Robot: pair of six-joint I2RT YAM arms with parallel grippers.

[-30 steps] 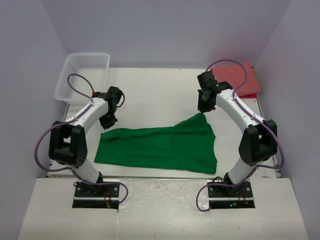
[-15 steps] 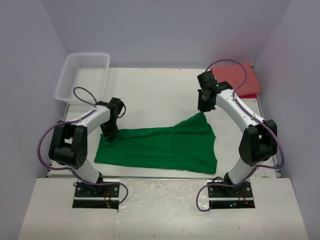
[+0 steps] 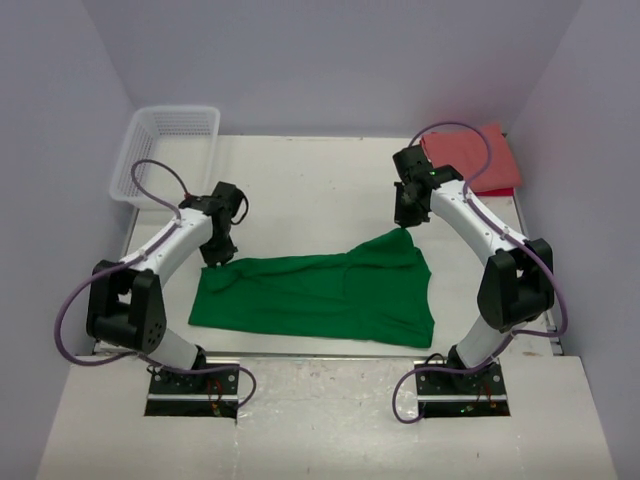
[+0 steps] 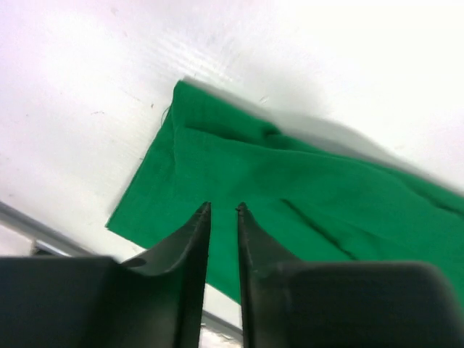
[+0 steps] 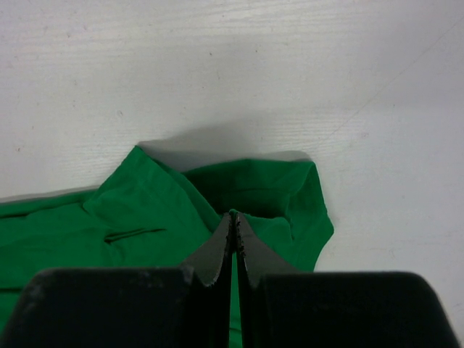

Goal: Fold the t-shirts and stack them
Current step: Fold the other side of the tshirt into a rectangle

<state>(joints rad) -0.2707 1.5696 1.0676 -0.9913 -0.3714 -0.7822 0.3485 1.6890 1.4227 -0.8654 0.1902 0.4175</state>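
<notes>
A bright green t-shirt [image 3: 320, 295] lies spread across the near half of the table. My right gripper [image 3: 402, 226] is shut on its far right corner, and the cloth [image 5: 145, 217] bunches up around the pinched tips of that gripper [image 5: 233, 214]. My left gripper [image 3: 213, 258] hovers over the shirt's far left corner. Its jaws [image 4: 223, 207] stand a narrow slit apart with nothing between them, and the green cloth [image 4: 312, 188] lies flat below. A salmon-red t-shirt [image 3: 478, 160] lies folded at the far right corner.
A white mesh basket [image 3: 165, 150] stands at the far left corner of the table. Pale grey walls close in the left, right and back. The table's near edge [image 3: 320, 352] runs just past the shirt's hem.
The left gripper dropped onto the shirt's left corner and shut, then rose a little with its jaws parting slightly. The shirt has not moved. The right arm has hardly moved.
</notes>
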